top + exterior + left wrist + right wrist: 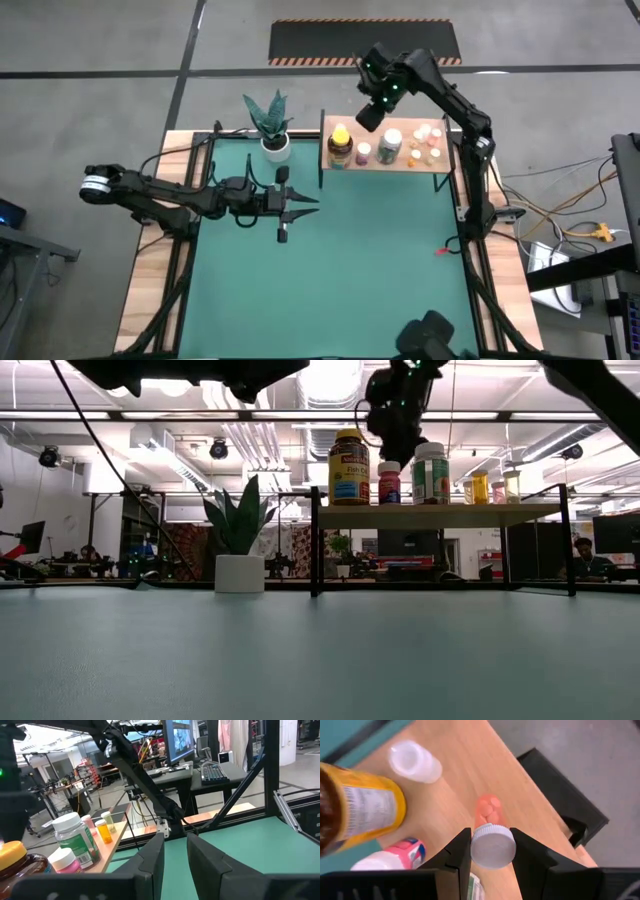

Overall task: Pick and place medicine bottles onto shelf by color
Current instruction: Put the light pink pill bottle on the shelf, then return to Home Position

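Observation:
The shelf (pixel 440 166) stands at the mat's far edge, a light wooden board on black legs. On it are a large amber bottle (pixel 340 142), a pink bottle (pixel 363 152), a big green-labelled bottle (pixel 390 146) and several small ones (pixel 428 145). My right gripper (pixel 371 114) hangs over the shelf's far edge, part open around a small orange-pink bottle (pixel 489 810) with a white cap. In the low view this bottle is hidden behind the pink bottle (pixel 390 482). My left gripper (pixel 308 205) waits nearly shut over the mat, left of the shelf, holding nothing. My right gripper is around the small bottle's white cap (pixel 492 840), not yet shut, one finger (pixel 461 854) on each side. The fingers come from above, pointing down. The bottle is upright below them, over the board's far edge. Whether its base rests on the board, I cannot tell.
A white pot with a green plant (pixel 272 128) stands on the mat left of the shelf. The amber bottle (pixel 365 815), the pink bottle (pixel 395 856) and a whitish bottle (pixel 415 762) stand close to the small orange-pink one. Green mat (pixel 370 270) lies before the shelf.

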{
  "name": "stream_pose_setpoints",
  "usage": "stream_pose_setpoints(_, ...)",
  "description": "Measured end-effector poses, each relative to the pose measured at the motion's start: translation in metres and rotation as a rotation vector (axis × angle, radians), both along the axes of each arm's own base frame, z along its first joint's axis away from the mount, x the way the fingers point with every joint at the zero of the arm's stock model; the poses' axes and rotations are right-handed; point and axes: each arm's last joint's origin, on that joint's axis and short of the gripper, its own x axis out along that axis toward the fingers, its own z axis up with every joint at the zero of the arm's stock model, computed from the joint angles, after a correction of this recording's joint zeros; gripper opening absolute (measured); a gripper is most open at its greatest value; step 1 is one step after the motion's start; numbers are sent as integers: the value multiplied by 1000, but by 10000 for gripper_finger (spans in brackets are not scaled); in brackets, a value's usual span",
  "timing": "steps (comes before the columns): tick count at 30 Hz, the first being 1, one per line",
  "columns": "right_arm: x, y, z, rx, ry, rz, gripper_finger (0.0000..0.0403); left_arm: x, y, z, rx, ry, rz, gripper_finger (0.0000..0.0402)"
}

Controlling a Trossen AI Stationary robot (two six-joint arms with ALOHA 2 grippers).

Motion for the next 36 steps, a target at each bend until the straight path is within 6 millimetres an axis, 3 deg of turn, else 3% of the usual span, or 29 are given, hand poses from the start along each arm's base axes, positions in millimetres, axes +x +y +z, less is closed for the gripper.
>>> stream_pose_setpoints(11,15,-12,-34,86,88,3,107,0,0,0,-5,1,0,66)
stream_pose_setpoints(22,17,-7,-35,151,69,10,109,0,0,0,-5,2,0,66)
stream_pose_setpoints(36,20,-4,-35,149,70,22,158,0,0,0,-1,2,0,66)
